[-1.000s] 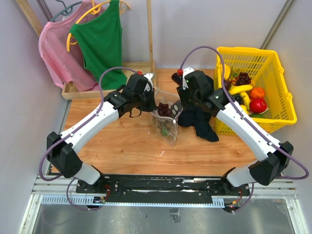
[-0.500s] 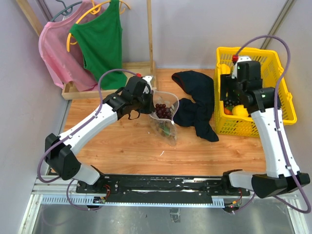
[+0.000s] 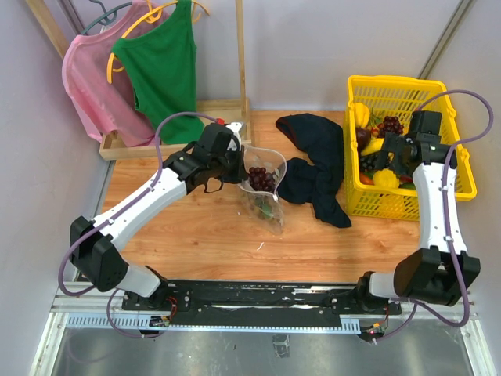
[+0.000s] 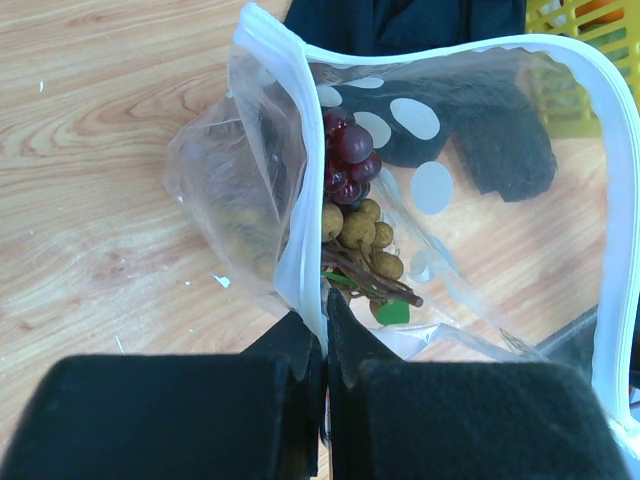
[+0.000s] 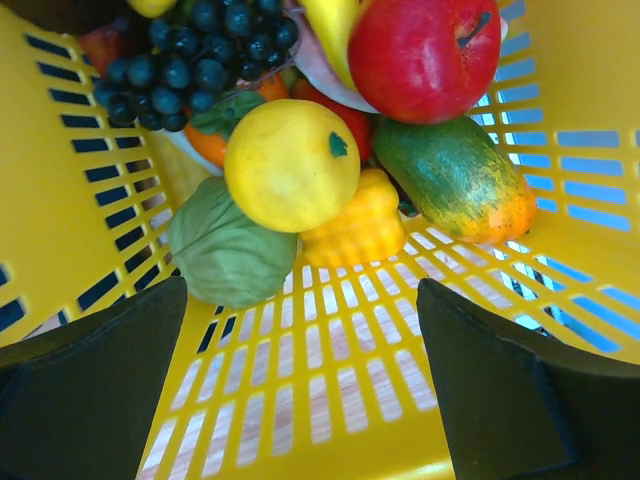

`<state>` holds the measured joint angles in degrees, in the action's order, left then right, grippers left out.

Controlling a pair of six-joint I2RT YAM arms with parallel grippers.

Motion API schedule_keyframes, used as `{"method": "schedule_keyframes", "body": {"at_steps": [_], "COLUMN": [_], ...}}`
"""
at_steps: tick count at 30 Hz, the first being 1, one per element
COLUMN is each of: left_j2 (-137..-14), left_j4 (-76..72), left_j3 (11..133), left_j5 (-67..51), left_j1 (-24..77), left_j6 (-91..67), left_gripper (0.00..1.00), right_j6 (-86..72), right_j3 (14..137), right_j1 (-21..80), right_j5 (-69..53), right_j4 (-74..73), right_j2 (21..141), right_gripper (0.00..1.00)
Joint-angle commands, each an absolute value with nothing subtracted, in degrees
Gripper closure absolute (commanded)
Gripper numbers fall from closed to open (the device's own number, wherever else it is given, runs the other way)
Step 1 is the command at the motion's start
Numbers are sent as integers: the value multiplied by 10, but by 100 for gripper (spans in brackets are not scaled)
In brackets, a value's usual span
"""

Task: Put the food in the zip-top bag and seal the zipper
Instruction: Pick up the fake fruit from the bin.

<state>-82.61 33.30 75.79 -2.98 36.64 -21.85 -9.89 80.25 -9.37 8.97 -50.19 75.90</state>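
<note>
The zip-top bag (image 4: 470, 250), with grapes (image 4: 347, 160) and longans (image 4: 362, 235) inside, stands left of the yellow basket (image 5: 70, 190). My left gripper (image 4: 325, 340) pinches its zipper (image 4: 296, 215). Inside the basket, my right gripper (image 5: 303, 330) hangs spread wide over the lemon (image 5: 290, 165).

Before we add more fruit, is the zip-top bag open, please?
Open: the zip-top bag gapes wide, with grapes and longans inside.

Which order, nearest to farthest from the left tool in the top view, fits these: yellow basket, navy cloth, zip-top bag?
1. zip-top bag, pinched in the left tool, mid-table.
2. navy cloth, just right of the bag.
3. yellow basket, at the table's far right.
</note>
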Motion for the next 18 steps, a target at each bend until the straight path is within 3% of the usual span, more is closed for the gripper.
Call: {"method": "schedule_keyframes", "body": {"at_steps": [1,18], "left_j2": [-805,-802], "left_j4": [316,316], "left_j3": [751,747], "left_j5": [-40,-39], "left_j1": [358,350], "left_j6": [-210,-210], "left_gripper": [100,100], "right_j6": [-134,-139], "right_j3": [785,739], "right_j1": [-138,-153], "right_j5": [49,4], "right_j4": [-465,-398], "right_j2": [791,936], "right_gripper": [1,2]}}
